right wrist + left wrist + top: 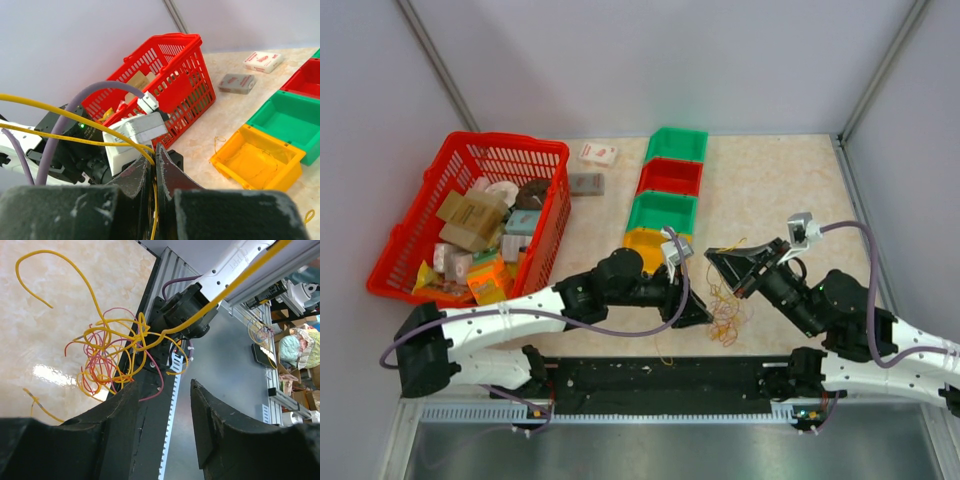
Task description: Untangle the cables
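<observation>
The cables (107,357) are a tangle of yellow, orange and red strands hanging from my right gripper, just beyond my left fingertips. In the top view the cables (725,312) sit between the two grippers. My left gripper (165,385) (703,316) stands open beside the tangle with nothing between its fingers. My right gripper (156,149) (713,253) is shut on a yellow cable (75,111) that sticks out to the left and hangs down to the tangle. A taut yellow strand (225,290) also rises from the tangle toward the upper right.
A red basket (552,215) full of packets stands at the left. A row of bins runs up the middle: yellow (638,240), green (662,212), red (670,177), green (677,145). Two small boxes (598,153) (586,184) lie near the basket. A black rail (660,375) borders the front.
</observation>
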{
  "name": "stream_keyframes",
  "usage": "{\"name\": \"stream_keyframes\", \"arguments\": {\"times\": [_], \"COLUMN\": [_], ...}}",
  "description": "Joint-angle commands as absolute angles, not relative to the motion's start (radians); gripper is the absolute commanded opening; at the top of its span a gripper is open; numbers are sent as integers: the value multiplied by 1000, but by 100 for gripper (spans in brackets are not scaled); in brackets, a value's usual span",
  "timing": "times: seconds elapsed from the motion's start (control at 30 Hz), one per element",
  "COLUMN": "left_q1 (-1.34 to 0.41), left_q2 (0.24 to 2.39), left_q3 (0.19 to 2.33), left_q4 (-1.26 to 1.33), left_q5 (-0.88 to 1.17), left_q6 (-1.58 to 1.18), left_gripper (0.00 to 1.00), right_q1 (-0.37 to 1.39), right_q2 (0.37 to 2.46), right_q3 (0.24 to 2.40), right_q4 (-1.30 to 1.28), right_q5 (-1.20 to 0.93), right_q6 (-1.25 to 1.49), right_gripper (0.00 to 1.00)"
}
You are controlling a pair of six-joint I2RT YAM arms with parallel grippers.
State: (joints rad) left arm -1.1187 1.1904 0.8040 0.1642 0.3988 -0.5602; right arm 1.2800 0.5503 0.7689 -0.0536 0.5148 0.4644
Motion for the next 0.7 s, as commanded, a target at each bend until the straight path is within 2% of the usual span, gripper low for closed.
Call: {"name": "stream_keyframes", "arguments": {"times": [0.0, 0.23, 0.4, 0.47, 0.53, 0.67], "left_q1": [-1134, -1150, -1158, -1164, -1167, -1169], "left_q2": [1222, 1282, 1281, 1260, 1223, 1123], "left_q3": [845, 864, 868, 868, 862, 854], "left_q4": [210, 232, 233, 212, 183, 92], "left_q5": [382, 376, 393, 390, 373, 328], "left_q6": [-572, -578, -583, -577, -566, -529], "left_gripper": [50, 42, 20, 7, 0, 0], "right_q1": [1289, 1289, 1289, 1287, 1287, 1289], "right_q2": [537, 526, 523, 517, 503, 465], "right_q3": [819, 821, 822, 816, 810, 776], "right_q4": [-32, -38, -46, -63, -107, -256], "right_q5": [525, 520, 532, 570, 656, 1045], "right_q6": [476, 485, 476, 465, 454, 503], "right_gripper": [0, 0, 0, 0, 0, 0]}}
